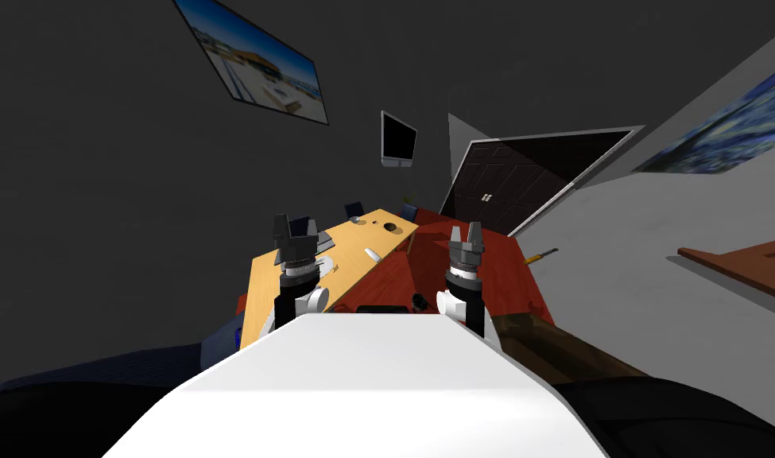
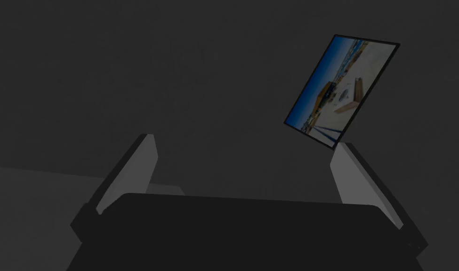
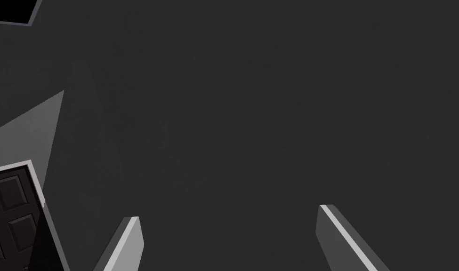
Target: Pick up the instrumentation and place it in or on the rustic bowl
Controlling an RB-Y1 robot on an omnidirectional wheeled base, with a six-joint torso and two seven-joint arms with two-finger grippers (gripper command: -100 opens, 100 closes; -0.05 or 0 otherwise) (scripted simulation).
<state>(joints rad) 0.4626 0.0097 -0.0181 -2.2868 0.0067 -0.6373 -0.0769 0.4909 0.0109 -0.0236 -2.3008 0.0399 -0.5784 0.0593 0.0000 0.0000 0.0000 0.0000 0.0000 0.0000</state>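
Note:
A long light wooden table runs away from me in the head view. On its far end lie a small dark round thing, which may be the bowl, and a small grey thing. A short white object lies near the table's right edge. I cannot tell which of these is the instrument. My left gripper is raised over the table's left part, open and holding nothing. My right gripper is raised over the red floor to the right of the table, open and holding nothing.
A red floor area lies right of the table, with a yellow-handled tool at its far right edge. A dark panelled door stands closed behind. Dark chairs stand at the table's far end. A brown shelf juts in at right.

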